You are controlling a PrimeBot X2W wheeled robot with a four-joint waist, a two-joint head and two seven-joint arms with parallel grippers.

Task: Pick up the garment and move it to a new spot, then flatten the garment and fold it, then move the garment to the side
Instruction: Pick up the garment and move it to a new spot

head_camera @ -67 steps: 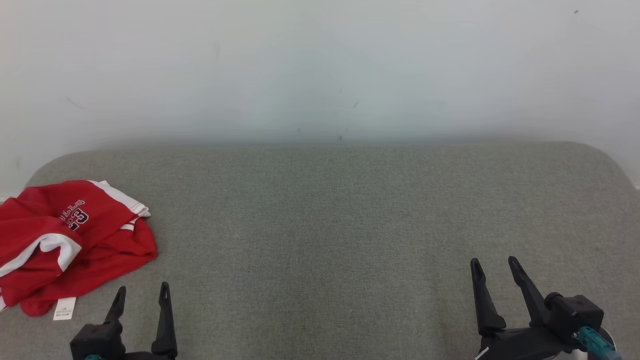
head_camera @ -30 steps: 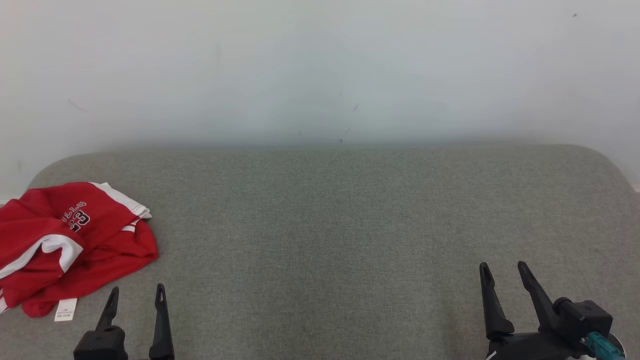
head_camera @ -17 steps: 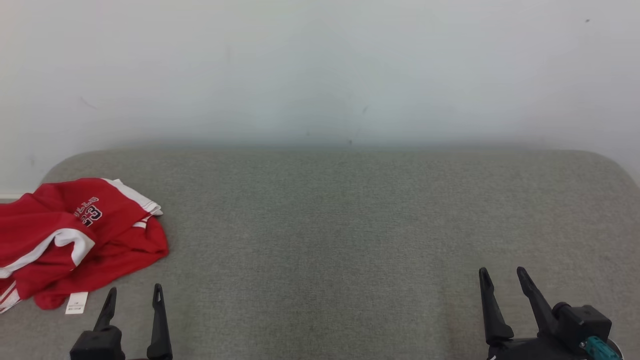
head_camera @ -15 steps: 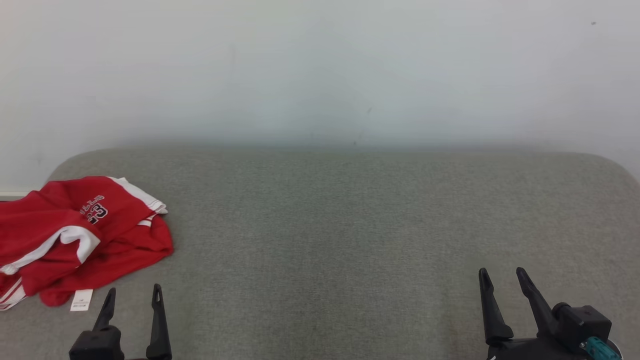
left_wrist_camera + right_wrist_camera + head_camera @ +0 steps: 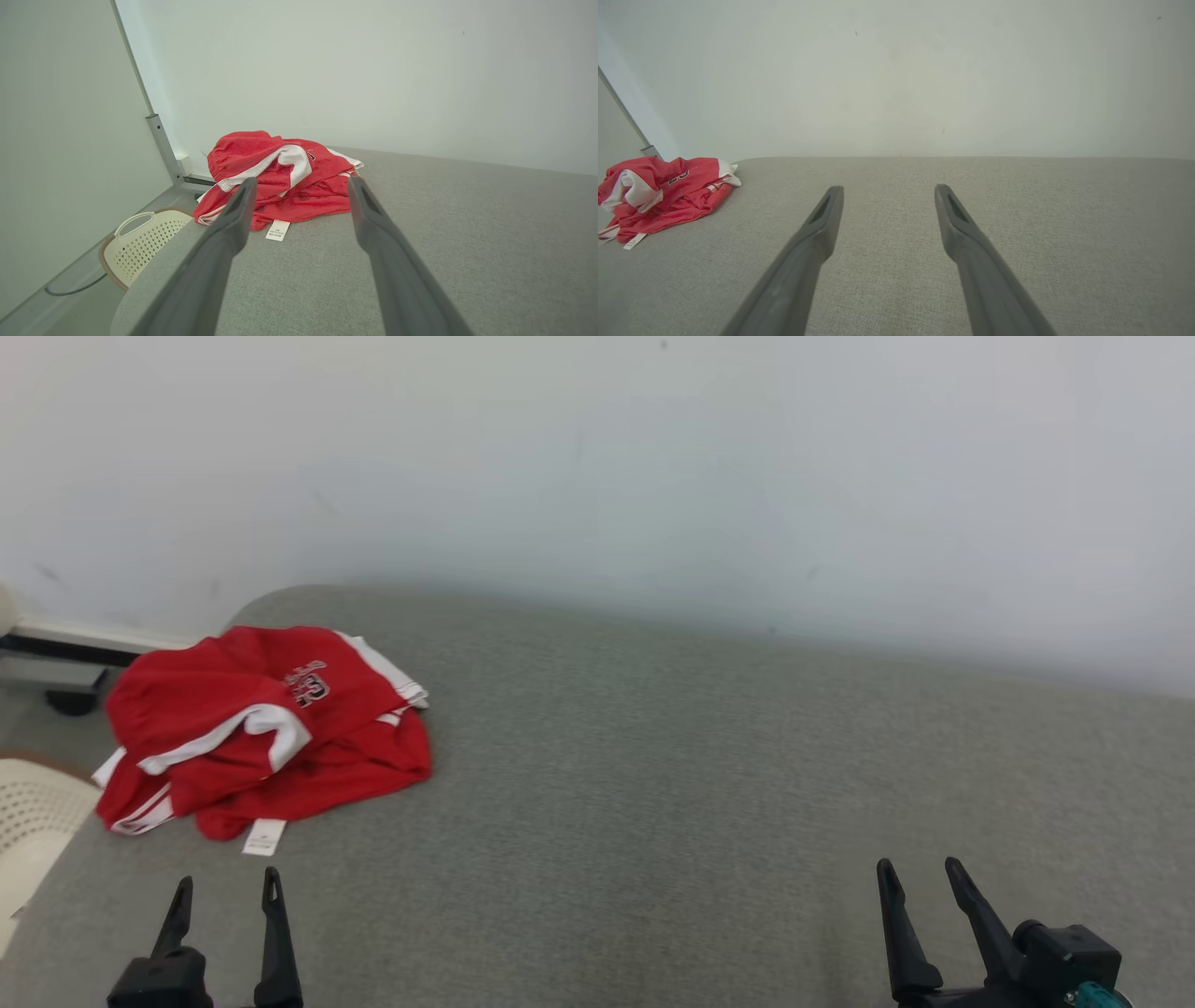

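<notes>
The garment (image 5: pixel 261 733) is a crumpled red sports piece with white trim, dark lettering and a white label, lying in a heap near the left end of the grey padded surface (image 5: pixel 653 784). In the left wrist view the garment (image 5: pixel 285 179) lies just beyond my open fingers. My left gripper (image 5: pixel 224 901) hangs open at the lower left, short of the heap and apart from it. The right gripper (image 5: pixel 920 887) stands open at the lower right, empty. From the right wrist the garment (image 5: pixel 663 193) sits far off to the left.
A cream perforated basket (image 5: pixel 140 240) stands on the floor beside the surface's left end, seen too in the head view as the basket (image 5: pixel 33 821). A white wall (image 5: pixel 597 467) backs the surface. Grey fabric stretches bare from the heap to the right.
The whole head picture has shifted: the camera has turned left, so the garment sits nearer the middle and the basket has come into view. Both grippers stay open; the garment lies as before.
</notes>
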